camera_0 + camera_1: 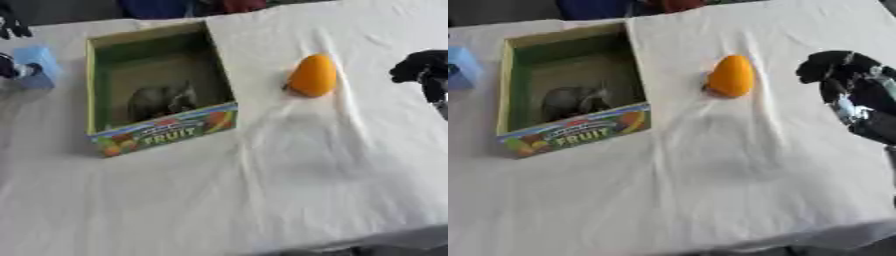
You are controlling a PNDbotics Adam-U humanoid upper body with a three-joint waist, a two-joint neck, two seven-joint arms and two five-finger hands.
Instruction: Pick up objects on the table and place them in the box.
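Orange mango-shaped fruit lying on white tablecloth, just right of open "FRUIT" box. Grey object sitting inside box. Right hand hovering right of fruit, fingers curling, holding nothing. Left hand touching blue object at left edge; grip unclear.

Open box, "FRUIT" printed on front, sits left-centre on white-clothed worktop. Grey obj inside, shape unclear. Orange egg-shaped obj on cloth right of box, apart from it. Right hand at right edge, fingers curled, holding nothing. Left hand at left edge against blue obj; grip unclear.
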